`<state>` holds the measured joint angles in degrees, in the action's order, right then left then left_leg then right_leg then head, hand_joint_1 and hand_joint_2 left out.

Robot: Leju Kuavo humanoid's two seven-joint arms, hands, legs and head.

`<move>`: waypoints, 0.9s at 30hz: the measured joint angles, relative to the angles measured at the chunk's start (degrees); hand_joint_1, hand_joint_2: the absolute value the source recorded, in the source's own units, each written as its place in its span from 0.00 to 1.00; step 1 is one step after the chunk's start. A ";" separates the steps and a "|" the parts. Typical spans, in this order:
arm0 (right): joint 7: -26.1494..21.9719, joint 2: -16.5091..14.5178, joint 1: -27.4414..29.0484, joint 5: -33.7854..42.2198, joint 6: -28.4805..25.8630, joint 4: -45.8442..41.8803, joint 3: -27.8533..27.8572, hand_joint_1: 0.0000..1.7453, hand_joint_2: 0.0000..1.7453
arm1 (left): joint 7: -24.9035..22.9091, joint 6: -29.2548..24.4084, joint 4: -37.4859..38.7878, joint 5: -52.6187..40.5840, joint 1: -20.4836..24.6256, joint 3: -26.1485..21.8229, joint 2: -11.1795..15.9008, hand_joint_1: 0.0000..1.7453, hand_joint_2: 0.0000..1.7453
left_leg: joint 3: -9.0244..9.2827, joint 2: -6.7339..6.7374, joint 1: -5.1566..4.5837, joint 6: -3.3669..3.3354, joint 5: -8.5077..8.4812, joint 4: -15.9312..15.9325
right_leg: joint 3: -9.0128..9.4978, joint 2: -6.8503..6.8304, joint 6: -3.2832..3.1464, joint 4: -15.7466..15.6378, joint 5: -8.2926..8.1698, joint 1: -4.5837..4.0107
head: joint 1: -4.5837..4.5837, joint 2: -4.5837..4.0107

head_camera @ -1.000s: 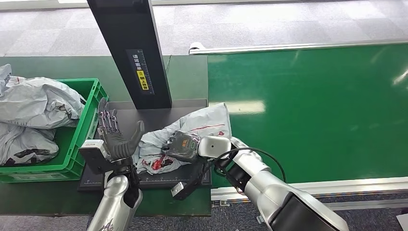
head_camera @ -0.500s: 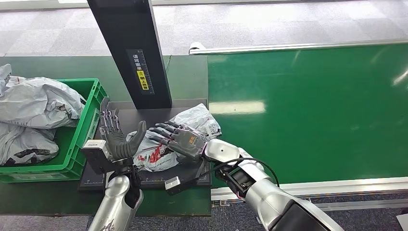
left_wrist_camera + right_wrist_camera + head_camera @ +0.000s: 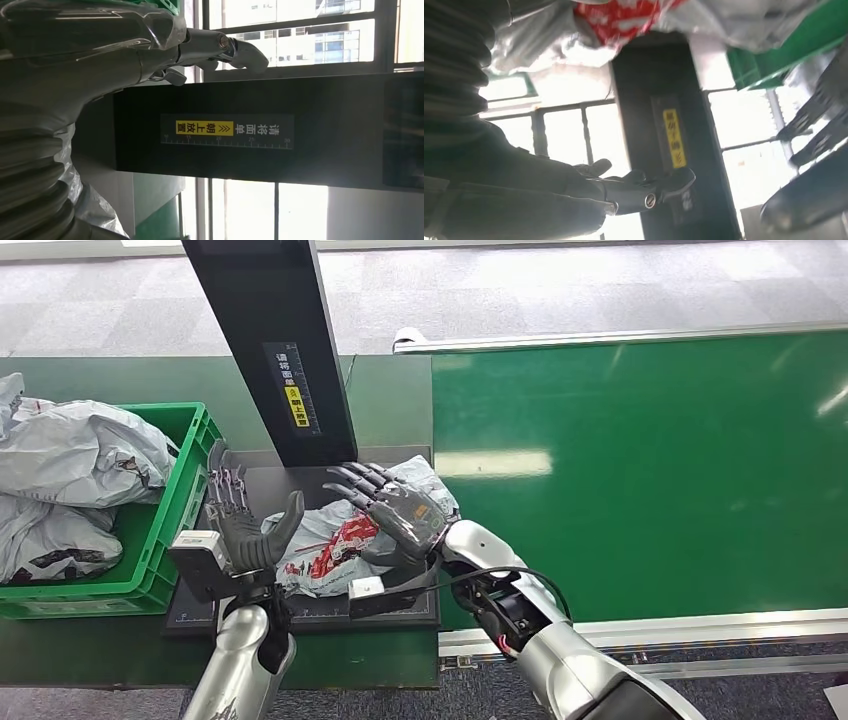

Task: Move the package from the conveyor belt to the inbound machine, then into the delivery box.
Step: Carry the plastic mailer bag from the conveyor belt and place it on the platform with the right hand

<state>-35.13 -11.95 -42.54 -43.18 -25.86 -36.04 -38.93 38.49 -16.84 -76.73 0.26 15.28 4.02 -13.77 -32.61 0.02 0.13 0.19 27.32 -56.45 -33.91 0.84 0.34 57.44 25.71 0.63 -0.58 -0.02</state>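
The scene is seen from high up in the head view, looking forward and down. The black scanner post point(image 3: 272, 350) with its yellow label is taken in by both wrist views from close beside it, looking up toward windows (each picture turned); the same post is shared by all three.

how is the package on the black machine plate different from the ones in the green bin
The package on the plate lies alone between the left hand and right hand; the bin packages are heaped together, spilling over the green bin. The plate package shows bold red print; the bin ones look mostly plain grey. All are crumpled grey poly mailers.
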 joint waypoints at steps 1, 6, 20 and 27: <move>0.96 0.44 0.49 -0.62 0.15 -2.04 0.77 0.00 1.00 | -0.05 0.01 -0.14 -0.17 -0.18 -0.02 0.00 0.00 1.00 | 0.00 0.00 0.00 0.00 0.00 0.00 | 0.00 0.00 0.00 0.00 0.00 0.00 | 0.00 0.00; 2.81 2.12 2.10 -1.65 0.91 -9.31 3.37 0.00 1.00 | -0.29 0.13 -0.42 -0.72 -0.51 -0.10 0.01 0.00 1.00 | 0.00 0.00 0.00 0.00 0.00 0.00 | 0.00 0.00 0.00 0.00 0.00 0.00 | -0.01 -0.01; 3.16 6.46 9.84 9.77 5.30 -28.37 15.76 0.00 1.00 | -8.40 0.96 0.63 -27.59 -1.01 7.41 2.17 0.00 1.00 | -0.02 -0.01 -0.02 -0.01 0.02 0.00 | -0.02 0.00 0.00 -0.02 0.00 0.02 | -0.01 -0.01; 2.87 6.48 10.86 10.30 5.23 -31.82 18.54 0.00 1.00 | -15.80 8.31 3.70 -41.09 -0.26 12.02 3.32 0.00 1.00 | -0.01 -0.01 -0.01 -0.01 0.01 0.00 | -0.01 0.00 0.00 -0.01 0.00 0.01 | 0.00 -0.01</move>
<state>-32.26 -5.47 -31.68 -32.87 -20.63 -67.87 -20.39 22.69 -8.53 -73.03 -40.84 15.02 16.04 -10.45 -32.62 0.02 0.12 0.18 27.33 -56.45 -33.92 0.84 0.34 57.43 25.71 0.65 -0.58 -0.02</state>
